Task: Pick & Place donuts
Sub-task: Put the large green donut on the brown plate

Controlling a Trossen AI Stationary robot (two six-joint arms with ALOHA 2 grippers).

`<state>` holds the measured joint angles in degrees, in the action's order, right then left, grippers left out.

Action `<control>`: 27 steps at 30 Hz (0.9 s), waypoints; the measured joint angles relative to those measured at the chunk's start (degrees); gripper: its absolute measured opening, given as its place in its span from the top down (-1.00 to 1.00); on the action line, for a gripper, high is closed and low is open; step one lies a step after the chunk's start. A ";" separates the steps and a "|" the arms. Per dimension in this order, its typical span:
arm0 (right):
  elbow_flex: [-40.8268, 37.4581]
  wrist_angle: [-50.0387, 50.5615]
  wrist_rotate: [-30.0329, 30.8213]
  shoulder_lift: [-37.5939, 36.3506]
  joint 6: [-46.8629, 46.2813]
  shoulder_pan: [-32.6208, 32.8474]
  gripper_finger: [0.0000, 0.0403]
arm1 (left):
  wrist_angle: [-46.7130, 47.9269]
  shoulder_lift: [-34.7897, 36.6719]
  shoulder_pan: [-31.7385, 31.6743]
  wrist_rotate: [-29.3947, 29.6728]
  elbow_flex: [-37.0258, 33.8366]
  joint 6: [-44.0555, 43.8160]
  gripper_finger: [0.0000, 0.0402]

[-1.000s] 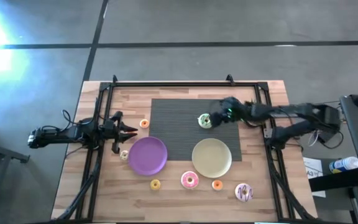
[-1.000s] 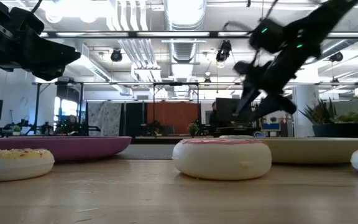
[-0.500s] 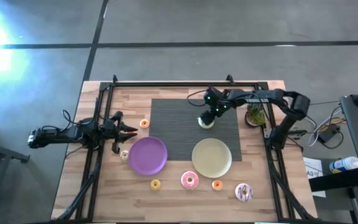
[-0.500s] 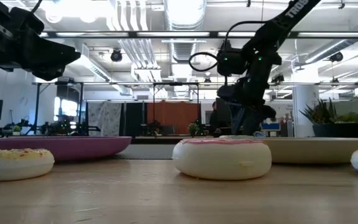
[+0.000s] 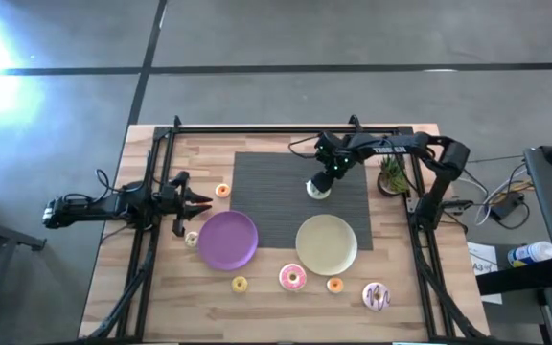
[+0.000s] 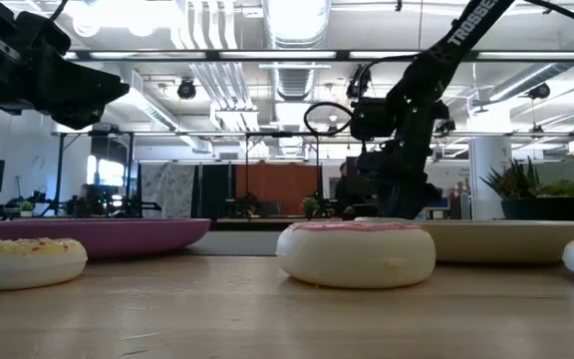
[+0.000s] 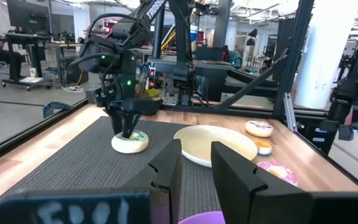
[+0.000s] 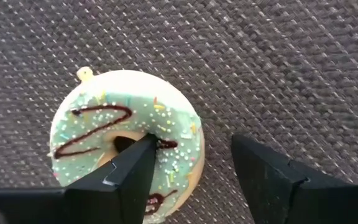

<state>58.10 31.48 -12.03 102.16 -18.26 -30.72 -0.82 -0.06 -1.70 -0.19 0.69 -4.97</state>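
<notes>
My right gripper [image 8: 191,165] stands open over the green-white donut [image 8: 126,152] on the dark mat [image 5: 276,177], one finger in its hole, so I should close gently on the ring wall.

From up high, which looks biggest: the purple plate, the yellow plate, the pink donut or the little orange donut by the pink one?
1. Purple plate and pale-yellow plate: they look alike, no ranking.
2. Pink donut.
3. Orange donut, the smallest.
</notes>
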 joint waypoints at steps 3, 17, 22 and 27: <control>0.51 -0.34 -0.95 0.04 0.19 0.38 -0.02 | -0.02 0.01 -0.02 0.02 -0.01 0.00 0.69; 1.20 -0.03 3.19 -2.22 -0.02 2.91 0.18 | 0.00 0.00 -0.01 -0.02 -0.01 0.00 0.69; 2.09 0.11 4.70 -2.59 2.55 5.44 0.18 | -0.02 -0.01 -0.02 -0.02 0.00 0.01 0.69; 0.92 -0.08 6.95 -2.65 2.99 7.60 0.11 | 0.00 -0.02 -0.01 -0.02 -0.01 0.00 0.69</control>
<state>59.02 31.41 -5.08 99.50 -15.27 -23.12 -0.82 -0.08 -1.71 -0.21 0.68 -4.97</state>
